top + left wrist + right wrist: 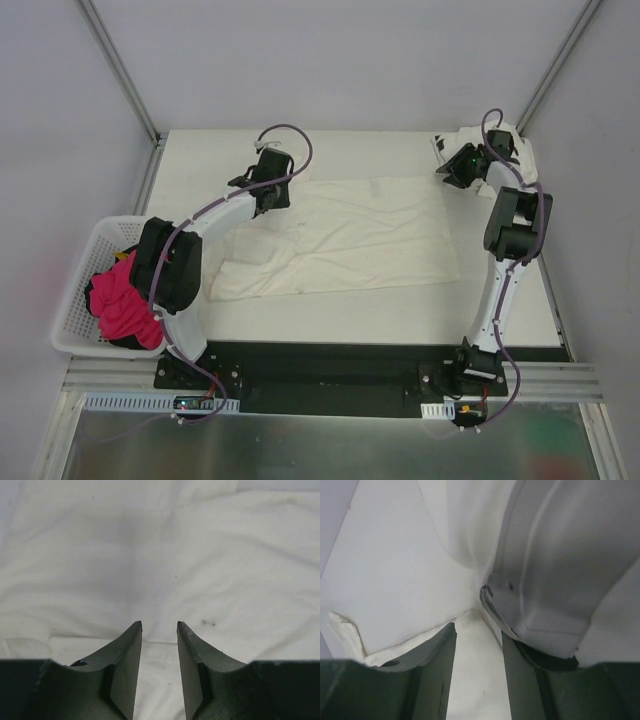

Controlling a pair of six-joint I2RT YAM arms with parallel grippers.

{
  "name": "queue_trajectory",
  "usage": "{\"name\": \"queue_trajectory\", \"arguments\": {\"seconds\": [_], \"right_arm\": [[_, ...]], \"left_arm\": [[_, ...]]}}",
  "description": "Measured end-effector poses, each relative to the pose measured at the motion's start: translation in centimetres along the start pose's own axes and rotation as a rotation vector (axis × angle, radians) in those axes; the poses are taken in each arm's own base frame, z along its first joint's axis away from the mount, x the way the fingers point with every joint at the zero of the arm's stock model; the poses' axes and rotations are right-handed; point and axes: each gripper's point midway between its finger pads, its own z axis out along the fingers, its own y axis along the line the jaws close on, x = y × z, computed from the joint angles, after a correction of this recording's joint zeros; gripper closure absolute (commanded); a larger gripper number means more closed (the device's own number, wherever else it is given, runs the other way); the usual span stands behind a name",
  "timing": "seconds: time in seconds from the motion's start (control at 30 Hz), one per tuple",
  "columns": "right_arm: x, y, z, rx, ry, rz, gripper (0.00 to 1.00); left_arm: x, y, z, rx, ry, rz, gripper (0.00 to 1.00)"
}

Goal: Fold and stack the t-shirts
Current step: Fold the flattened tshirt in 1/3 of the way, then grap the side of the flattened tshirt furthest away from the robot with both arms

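T-shirts are soft, light, floppy: pinch an edge or corner. The cream-white t-shirt [360,240] lies flat on the desk [400,310], long axis left-right, hem apparently right. My left end effector [159,624] hovers part-open, empty, over its far edge. My right end effector [478,629], part-open, grips nothing visible by the folded printed t-shirt [528,160], far-right.

The left arm [225,212] and right arm [497,300] have white links between bulky black joint housings. A purplish-grey cable [295,128] loops along each. The left claw [159,627] and right claw [479,630] have dark green, wedge-shaped fingers [122,675] with flat inner faces.
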Motion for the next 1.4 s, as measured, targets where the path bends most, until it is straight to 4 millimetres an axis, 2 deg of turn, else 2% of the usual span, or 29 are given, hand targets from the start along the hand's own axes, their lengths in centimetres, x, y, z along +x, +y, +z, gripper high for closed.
{"name": "queue_trajectory", "arguments": {"seconds": [0.27,0.37,0.83,1.1,1.17,1.27,1.4], "right_arm": [[-0.3,0.5,0.9,-0.006,0.000,-0.010,0.57],[-0.5,0.9,1.4,-0.011,0.001,-0.012,0.57],[1.0,2.6,2.7,-0.026,0.014,-0.036,0.62],[1.1,2.5,3.1,-0.034,0.002,-0.019,0.80],[1.2,2.2,3.2,-0.029,0.000,-0.015,0.89],[1.3,2.0,3.3,-0.024,-0.003,-0.011,0.98],[1.3,1.9,3.2,-0.019,-0.007,-0.003,0.99]], "left_arm": [[-8.3,-0.2,-2.3,-0.039,-0.195,0.054,0.66],[-9.8,-0.2,-2.8,-0.048,-0.235,0.061,0.66],[-10.3,1.3,-2.7,-0.093,-0.243,0.081,0.66],[-10.4,1.7,-2.7,-0.099,-0.243,0.080,0.66],[-10.4,1.7,-2.7,-0.099,-0.243,0.080,0.66],[-10.4,1.7,-2.7,-0.103,-0.245,0.080,0.66],[-10.5,2.0,-2.7,-0.115,-0.248,0.083,0.66]]}}
